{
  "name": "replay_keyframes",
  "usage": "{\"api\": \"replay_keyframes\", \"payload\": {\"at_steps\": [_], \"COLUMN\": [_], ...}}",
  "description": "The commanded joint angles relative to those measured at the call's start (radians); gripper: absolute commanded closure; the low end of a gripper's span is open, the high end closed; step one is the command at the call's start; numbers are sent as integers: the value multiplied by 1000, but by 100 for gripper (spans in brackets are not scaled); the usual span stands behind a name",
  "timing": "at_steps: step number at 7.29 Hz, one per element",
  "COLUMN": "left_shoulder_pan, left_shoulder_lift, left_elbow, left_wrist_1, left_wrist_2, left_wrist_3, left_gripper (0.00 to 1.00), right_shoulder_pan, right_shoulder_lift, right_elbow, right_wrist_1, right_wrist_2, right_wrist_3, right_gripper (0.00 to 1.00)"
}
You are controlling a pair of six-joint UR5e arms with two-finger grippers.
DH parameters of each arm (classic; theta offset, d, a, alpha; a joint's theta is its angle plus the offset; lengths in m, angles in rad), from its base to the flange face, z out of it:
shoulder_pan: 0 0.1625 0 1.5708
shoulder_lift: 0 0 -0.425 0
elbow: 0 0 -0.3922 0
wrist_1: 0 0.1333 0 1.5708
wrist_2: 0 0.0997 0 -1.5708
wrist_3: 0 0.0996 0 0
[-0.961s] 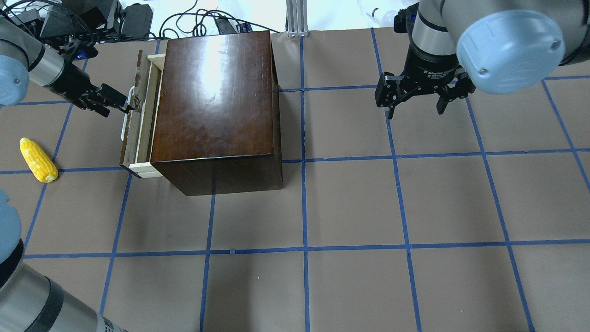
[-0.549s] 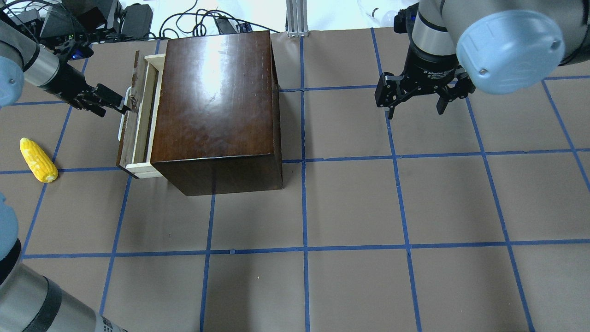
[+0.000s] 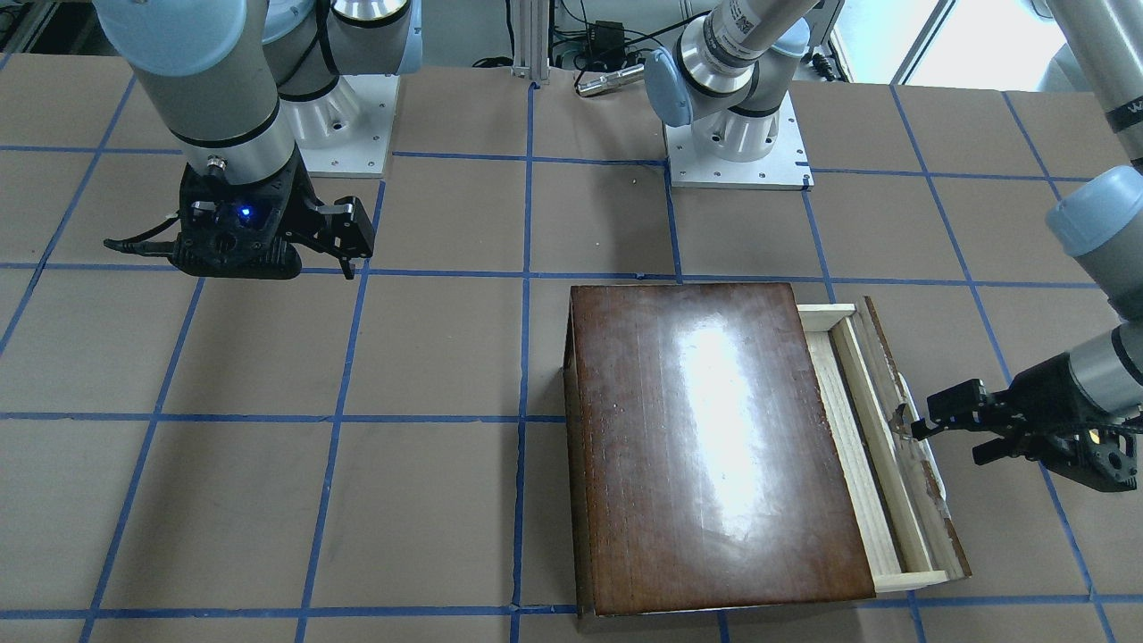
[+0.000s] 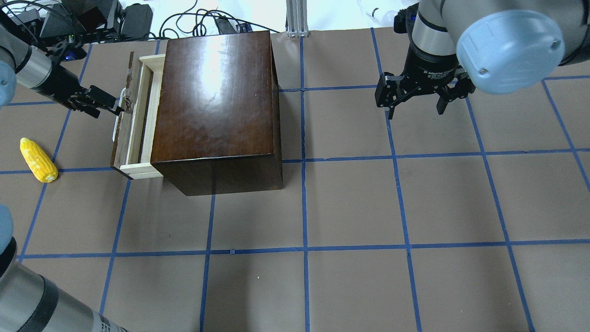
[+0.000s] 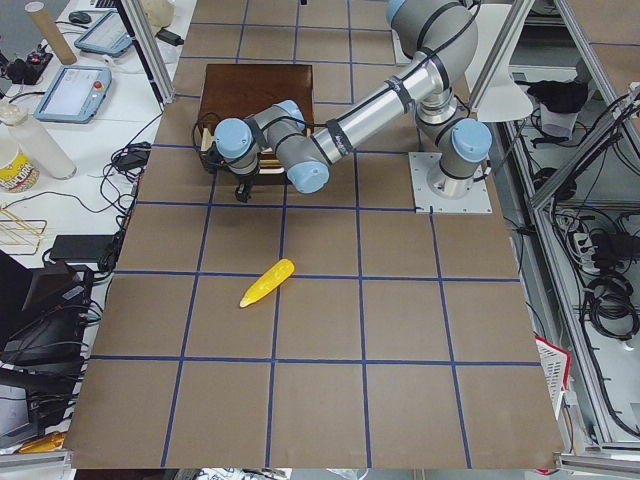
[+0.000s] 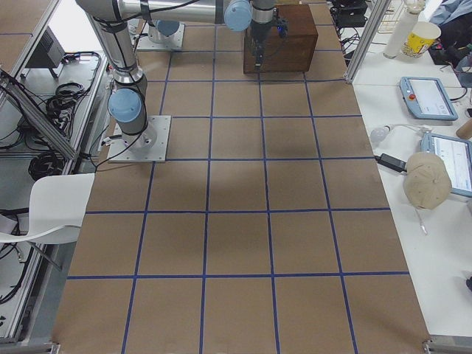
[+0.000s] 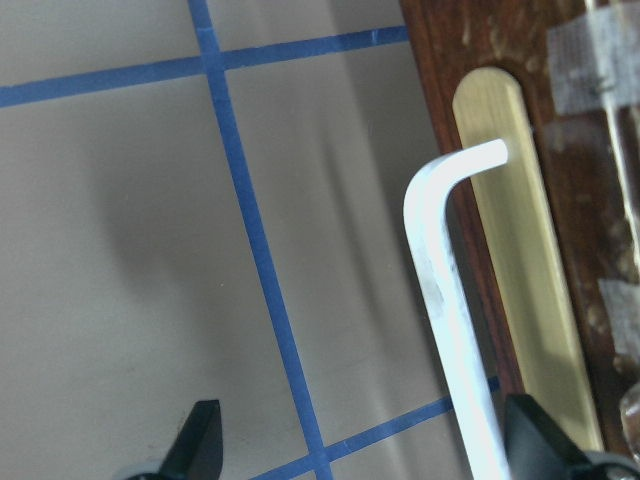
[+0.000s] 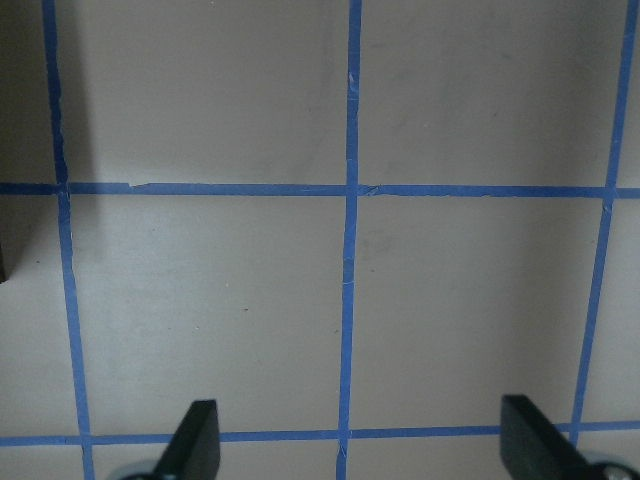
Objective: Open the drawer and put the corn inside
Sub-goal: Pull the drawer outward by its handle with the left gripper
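The glossy dark-brown box (image 4: 214, 101) stands at the far left of the table. Its drawer (image 4: 138, 115) is partly pulled out on the box's left side, showing the pale wood tray behind the worn dark front panel (image 7: 450, 60). My left gripper (image 4: 108, 105) is at the drawer's pale handle (image 7: 440, 290). Its fingers (image 7: 530, 440) are spread wide, with the handle running between them close to one finger. The yellow corn (image 4: 38, 159) lies on the table to the left of the drawer, apart from it. My right gripper (image 4: 415, 108) is open and empty over the far right.
Cables and equipment (image 4: 92, 18) lie past the table's far edge behind the box. A metal post (image 4: 297, 18) stands at the back centre. Blue tape lines grid the brown table (image 4: 350, 207).
The drawer has slid further out of the box to the left, with my left gripper moving left at its handle. The corn and the right arm have not moved.
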State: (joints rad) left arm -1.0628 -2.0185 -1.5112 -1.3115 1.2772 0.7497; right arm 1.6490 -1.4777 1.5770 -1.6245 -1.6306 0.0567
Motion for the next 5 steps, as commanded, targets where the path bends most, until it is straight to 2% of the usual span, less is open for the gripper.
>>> {"api": "replay_keyframes", "payload": {"at_steps": [1,5], "left_shoulder_pan": [1,38], "left_shoulder_lift": [0,-3], "left_elbow": [0,0], "left_wrist_1": [0,0], "left_wrist_2": [16,16], "left_wrist_3": [2,51], "left_gripper": [0,0], "right_shoulder_pan": [0,0], "right_shoulder_lift": [0,0], "right_elbow": [0,0], "right_wrist_1": [-2,0], "right_wrist_2": [0,2], "right_wrist_3": [0,0], "right_gripper": [0,0]}}
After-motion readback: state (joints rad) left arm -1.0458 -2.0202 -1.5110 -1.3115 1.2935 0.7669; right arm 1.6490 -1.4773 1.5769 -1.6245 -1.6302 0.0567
